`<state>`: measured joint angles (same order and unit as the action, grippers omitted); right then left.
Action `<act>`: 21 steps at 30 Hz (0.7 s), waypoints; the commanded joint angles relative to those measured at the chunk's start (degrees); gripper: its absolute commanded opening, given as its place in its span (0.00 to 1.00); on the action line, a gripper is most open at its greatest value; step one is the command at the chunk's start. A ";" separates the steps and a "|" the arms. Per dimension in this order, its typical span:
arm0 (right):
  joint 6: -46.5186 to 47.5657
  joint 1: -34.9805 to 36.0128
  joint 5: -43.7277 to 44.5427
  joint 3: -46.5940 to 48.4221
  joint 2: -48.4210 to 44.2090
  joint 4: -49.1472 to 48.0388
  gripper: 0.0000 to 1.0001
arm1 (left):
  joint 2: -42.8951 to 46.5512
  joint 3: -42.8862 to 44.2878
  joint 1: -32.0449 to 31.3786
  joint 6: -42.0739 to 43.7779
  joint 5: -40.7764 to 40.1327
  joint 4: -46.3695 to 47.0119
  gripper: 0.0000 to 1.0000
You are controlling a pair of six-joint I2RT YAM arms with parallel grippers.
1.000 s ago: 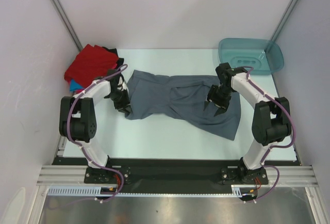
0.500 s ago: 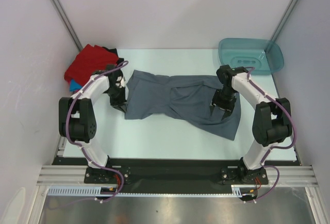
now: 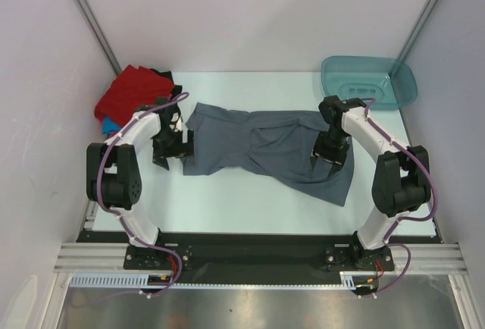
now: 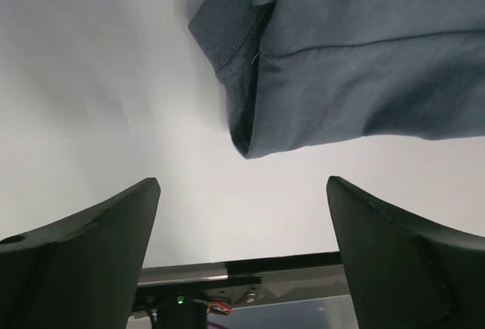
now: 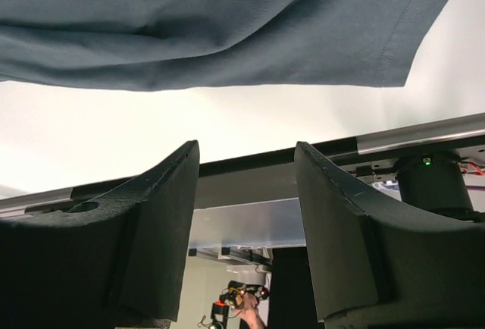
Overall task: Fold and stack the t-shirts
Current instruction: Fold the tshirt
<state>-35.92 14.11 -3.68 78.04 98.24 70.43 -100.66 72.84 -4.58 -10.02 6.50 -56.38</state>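
The slate grey-blue t-shirt (image 3: pixel 265 151) lies rumpled across the middle of the white table (image 3: pixel 250 204), stretching from just beside my left arm across to my right arm, where its hem hangs lowest in the overhead view. At the far right corner I see the teal plastic tub (image 3: pixel 369 81), apart from the cloth. At the far left sits a heap of other shirts: a red t-shirt (image 3: pixel 132 90) on top, a bit of black t-shirt (image 3: pixel 163 77) behind it and a sliver of bright blue t-shirt (image 3: pixel 111 125) under its near edge. My left gripper (image 4: pixel 242 185) sits at the grey-blue shirt's left edge with its jaws spread wide and nothing between them; the shirt's folded corner lies flat on the table just beyond the fingertips. My right gripper (image 5: pixel 246 147) hangs over the shirt's right part, jaws parted around an empty gap, the hem running past the tips; I cannot tell whether they touch the cloth
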 commanded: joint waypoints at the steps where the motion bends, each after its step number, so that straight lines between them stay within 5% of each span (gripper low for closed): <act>1: 0.76 -0.13 -0.80 0.09 -1.91 0.14 0.58 | 1.26 -0.24 0.18 -0.87 1.67 3.12 1.00; 12: 1.03 -0.13 -1.15 0.01 -2.26 -0.12 0.59 | -2.61 1.25 0.18 -3.86 9.40 9.35 1.00; 17: 1.29 -0.22 -1.59 0.01 -1.91 -0.39 0.59 | -3.49 1.08 0.18 -4.92 10.55 10.24 0.75; 21: 1.55 -0.13 -1.77 -0.08 -1.65 -0.65 0.59 | -2.79 0.37 0.18 -5.10 10.64 9.80 0.36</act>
<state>-34.92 14.11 -5.02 77.89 98.17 70.00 -104.16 72.75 -4.58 -15.07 15.53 -47.57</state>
